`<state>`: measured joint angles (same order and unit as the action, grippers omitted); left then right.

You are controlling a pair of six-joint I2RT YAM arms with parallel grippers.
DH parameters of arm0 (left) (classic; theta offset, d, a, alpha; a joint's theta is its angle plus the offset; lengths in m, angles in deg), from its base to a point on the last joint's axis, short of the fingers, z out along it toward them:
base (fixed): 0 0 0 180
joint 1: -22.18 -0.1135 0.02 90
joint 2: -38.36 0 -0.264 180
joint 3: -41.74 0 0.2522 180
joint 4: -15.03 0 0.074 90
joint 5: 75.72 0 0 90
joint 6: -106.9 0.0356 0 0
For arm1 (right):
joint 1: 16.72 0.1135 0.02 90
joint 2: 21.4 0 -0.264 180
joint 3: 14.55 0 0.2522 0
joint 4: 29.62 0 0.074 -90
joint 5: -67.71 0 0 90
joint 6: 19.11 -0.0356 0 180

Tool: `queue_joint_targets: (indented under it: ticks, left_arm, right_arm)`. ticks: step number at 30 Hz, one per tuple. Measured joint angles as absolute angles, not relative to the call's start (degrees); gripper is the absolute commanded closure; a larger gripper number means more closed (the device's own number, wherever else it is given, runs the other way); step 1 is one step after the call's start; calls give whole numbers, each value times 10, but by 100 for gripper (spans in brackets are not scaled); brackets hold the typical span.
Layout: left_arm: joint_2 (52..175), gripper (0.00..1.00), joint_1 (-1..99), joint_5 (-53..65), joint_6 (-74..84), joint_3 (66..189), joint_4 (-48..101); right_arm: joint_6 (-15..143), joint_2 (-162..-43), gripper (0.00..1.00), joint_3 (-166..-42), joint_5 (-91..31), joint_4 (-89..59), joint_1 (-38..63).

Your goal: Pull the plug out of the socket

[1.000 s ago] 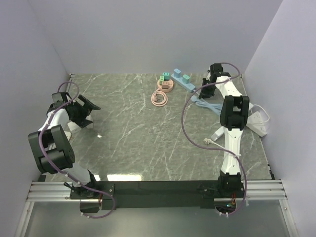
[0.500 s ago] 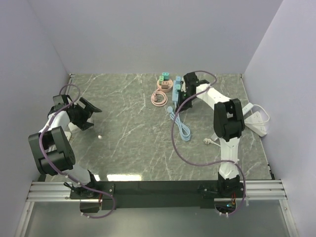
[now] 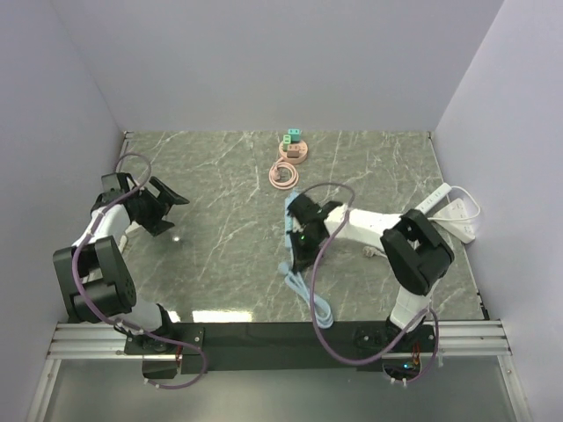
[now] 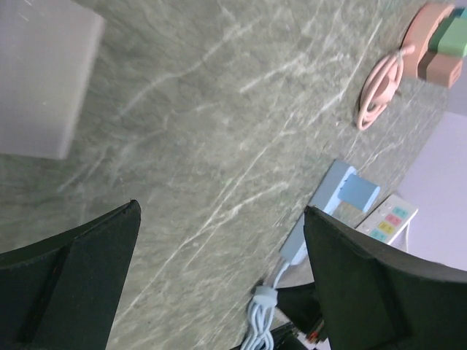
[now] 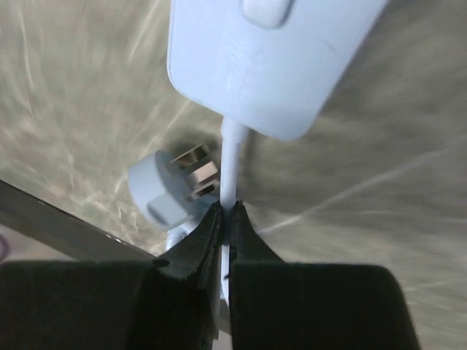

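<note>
A light blue power strip (image 3: 289,220) lies mid-table, its cable (image 3: 308,290) trailing toward the near edge. In the left wrist view the strip (image 4: 327,191) carries a blue plug block (image 4: 359,192). My right gripper (image 3: 300,243) is shut on the strip's cable; the right wrist view shows the jaws (image 5: 226,216) pinching the cable just below the strip's end (image 5: 270,58), beside the cable's own pronged plug (image 5: 174,191). My left gripper (image 3: 165,206) is open and empty at the left, well apart from the strip; its fingers (image 4: 379,292) frame bare table.
A pink round socket (image 3: 293,148) with green and blue plugs sits at the back, a pink coiled cable (image 3: 283,174) just in front of it. A white power strip (image 3: 450,211) lies at the right edge. Walls close in the left, back and right sides.
My right gripper has dragged the blue strip by its cable from the back right to mid-table, toward the near edge. The left gripper has shifted slightly right.
</note>
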<state>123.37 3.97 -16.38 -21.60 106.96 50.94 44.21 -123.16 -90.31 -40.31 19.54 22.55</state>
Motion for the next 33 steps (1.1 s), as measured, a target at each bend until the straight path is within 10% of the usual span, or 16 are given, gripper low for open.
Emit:
queue_joint_targets:
  ticks: [3, 7, 11, 33]
  left_arm:
    - [1219, 1, 57, -163, -217, 1057, 507]
    - [1195, 1, 90, -162, -218, 1043, 507]
    - [1180, 1, 124, -156, -225, 1041, 507]
    - [1485, 3, 488, 103, -234, 1475, 632]
  right_arm:
    - [423, -1218, 100, -883, -399, 181, 291]
    - [403, -1215, 48, -876, -396, 165, 336]
    - [397, -1213, 17, -883, -389, 172, 340]
    - [320, -938, 23, -791, -322, 123, 159]
